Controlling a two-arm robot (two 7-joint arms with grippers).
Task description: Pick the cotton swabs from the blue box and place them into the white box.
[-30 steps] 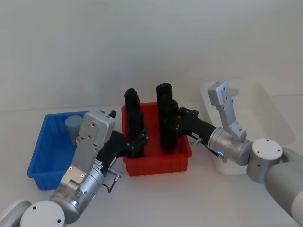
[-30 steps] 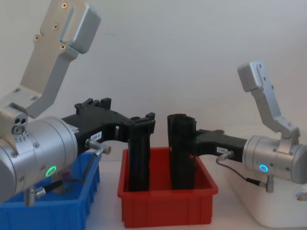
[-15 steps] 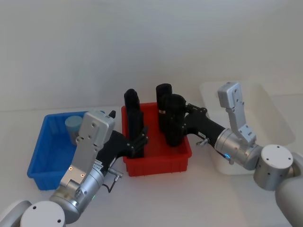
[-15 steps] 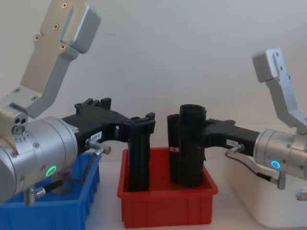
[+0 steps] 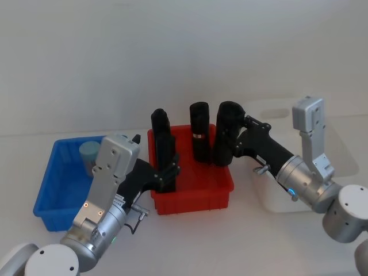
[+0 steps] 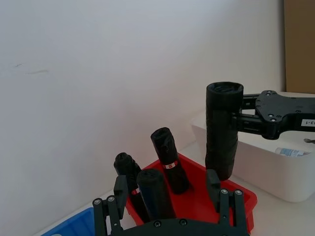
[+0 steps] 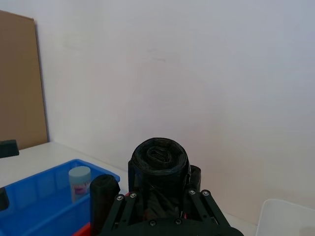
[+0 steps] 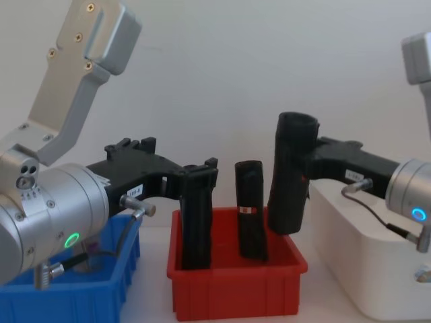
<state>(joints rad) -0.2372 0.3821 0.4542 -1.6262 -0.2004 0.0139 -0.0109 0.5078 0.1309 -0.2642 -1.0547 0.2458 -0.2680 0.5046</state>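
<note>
- A cotton swabs jar [image 5: 89, 153] stands at the blue box's [image 5: 52, 198] far edge.
- The right gripper [image 8: 296, 176] grips a black tube [image 8: 291, 173] lifted over the red bin's [image 8: 236, 291] right edge, beside the white box [image 8: 353, 266].
- The left gripper [image 8: 200, 176] is open around another black tube [image 8: 196, 225] standing by the bin's left edge.

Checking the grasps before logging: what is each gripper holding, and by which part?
The right gripper clamps a black tube by its upper half, above the red bin. The left gripper is open around another black tube near its top, not holding it.
</note>
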